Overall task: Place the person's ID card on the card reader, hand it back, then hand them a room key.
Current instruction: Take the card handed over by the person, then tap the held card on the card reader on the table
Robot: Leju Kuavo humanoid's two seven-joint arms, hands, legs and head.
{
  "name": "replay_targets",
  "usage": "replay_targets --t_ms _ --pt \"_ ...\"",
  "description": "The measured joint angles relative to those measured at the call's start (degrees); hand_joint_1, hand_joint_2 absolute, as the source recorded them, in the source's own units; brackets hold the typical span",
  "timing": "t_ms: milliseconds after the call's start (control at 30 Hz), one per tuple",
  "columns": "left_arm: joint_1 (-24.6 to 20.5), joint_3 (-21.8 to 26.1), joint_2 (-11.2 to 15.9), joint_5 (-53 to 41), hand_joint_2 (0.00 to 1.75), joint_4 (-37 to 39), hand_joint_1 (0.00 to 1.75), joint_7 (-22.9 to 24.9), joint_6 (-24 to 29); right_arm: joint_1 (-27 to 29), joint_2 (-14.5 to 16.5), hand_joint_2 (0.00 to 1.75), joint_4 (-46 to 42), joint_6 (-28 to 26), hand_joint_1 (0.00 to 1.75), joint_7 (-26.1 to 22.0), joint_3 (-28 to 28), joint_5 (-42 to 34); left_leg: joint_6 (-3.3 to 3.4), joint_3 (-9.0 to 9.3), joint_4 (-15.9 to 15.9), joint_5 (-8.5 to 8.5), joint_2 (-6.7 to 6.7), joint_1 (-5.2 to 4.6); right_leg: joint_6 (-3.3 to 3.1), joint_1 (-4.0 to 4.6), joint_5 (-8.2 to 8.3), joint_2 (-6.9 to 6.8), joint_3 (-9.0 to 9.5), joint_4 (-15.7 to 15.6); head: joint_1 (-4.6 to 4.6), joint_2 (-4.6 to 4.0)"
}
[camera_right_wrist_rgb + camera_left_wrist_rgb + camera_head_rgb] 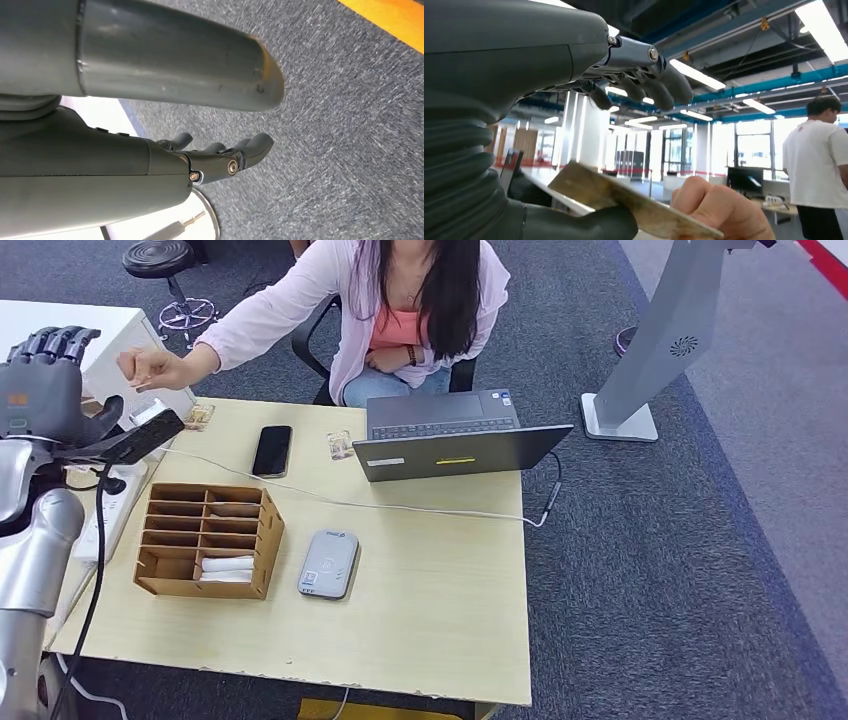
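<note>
My left hand (55, 390) is raised at the table's far left corner, fingers spread above the thumb. The ID card (624, 200), a worn pale card, lies across my thumb (574, 225), and the person's fingers (719, 207) pinch its far end. My upper fingers (649, 82) stay well apart from the card. In the head view the person's hand (150, 368) reaches over the card (150, 413). The grey card reader (328, 563) lies bare at mid-table. White room keys (225, 565) sit in a wooden organiser (205, 540). My right hand (220, 157) hangs over the carpet, holding nothing.
A seated person (400, 310) faces me across the wooden table (430, 610). An open laptop (450, 435), a black phone (272, 450), a cable and a white power strip (110, 505) lie on it. A grey stand (650, 350) rises at right.
</note>
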Motion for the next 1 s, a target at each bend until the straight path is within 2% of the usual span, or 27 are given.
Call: replay_targets --t_ms 567,733,867,1000 --pt "-0.82 -1.80 1.07 -0.39 1.75 1.21 1.75 -0.16 0.64 0.00 -0.35 0.00 0.21 0.45 0.00 -0.25 0.00 0.89 0.00 0.00 0.00 0.00 0.00 0.00 0.00 0.00 0.00 0.01 0.00 0.00 0.00 0.00" --pt "-0.47 -1.85 0.92 0.99 1.75 1.16 1.75 -1.75 0.74 -0.01 -0.37 0.00 0.25 0.37 0.00 -0.23 0.00 1.33 0.00 0.00 0.00 0.00 0.00 0.00 0.00 -0.01 0.00 0.01 0.00 0.00 -0.01 0.00" --pt "2.87 -2.57 -0.84 1.95 1.75 -0.56 1.75 -3.57 2.18 -0.02 -0.37 0.00 0.25 0.13 0.00 -0.25 -0.04 1.84 0.01 0.01 0.01 0.00 -0.03 -0.02 0.00 -0.03 0.00 -0.03 0.00 -0.01 -0.01 0.00" --pt "9.22 -5.64 -4.83 0.32 1.75 -4.75 1.75 -3.38 3.94 -0.13 -0.34 0.00 0.25 -0.30 0.00 -0.28 -0.27 2.11 0.03 -0.03 0.02 -0.01 -0.12 -0.04 0.02 -0.05 -0.01 -0.11 0.02 -0.03 0.00 0.00"
